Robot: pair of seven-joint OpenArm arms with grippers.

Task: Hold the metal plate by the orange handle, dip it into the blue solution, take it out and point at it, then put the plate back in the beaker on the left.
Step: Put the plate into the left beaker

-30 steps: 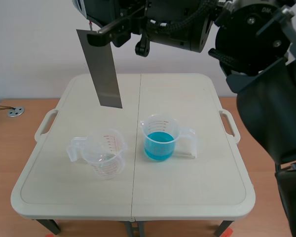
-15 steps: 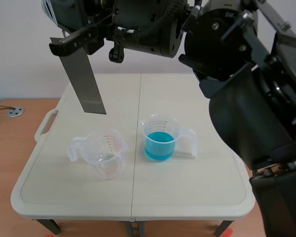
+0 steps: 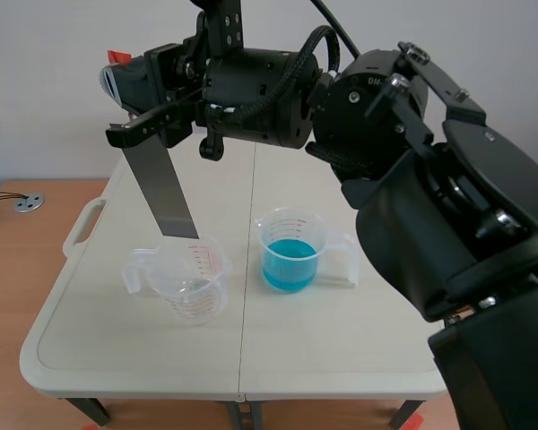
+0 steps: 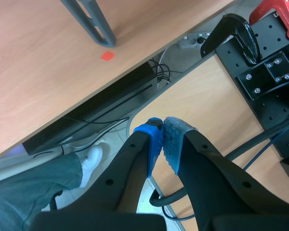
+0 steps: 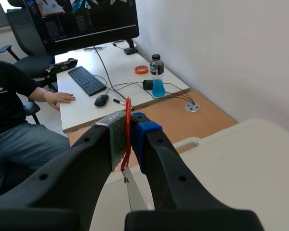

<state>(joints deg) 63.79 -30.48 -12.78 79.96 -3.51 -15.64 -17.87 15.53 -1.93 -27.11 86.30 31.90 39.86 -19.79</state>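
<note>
Lower and further left than a second ago, the metal plate (image 3: 164,193) hangs with its tip at the rim of the left beaker (image 3: 195,282), right fingers (image 5: 145,131) pinching its orange handle (image 5: 128,125), left fingers (image 4: 153,137) pressed together on nothing; only lowering and release seem left.

One table (image 3: 341,358) carries two beakers: one empty beaker (image 3: 190,278) and one blue beaker (image 3: 291,251) at its 3 o'clock. There is one plate (image 3: 166,193) with one orange handle (image 5: 128,103). Two grippers show: the left gripper (image 4: 163,137) and the right gripper (image 5: 129,130). The far desk (image 5: 130,98) bears one keyboard (image 5: 86,80), one mouse (image 5: 101,100) at the keyboard's 5 o'clock, one bottle (image 5: 157,76), one tape roll (image 5: 141,70) and one monitor (image 5: 86,19). One person (image 5: 9,96) sits there.
</note>
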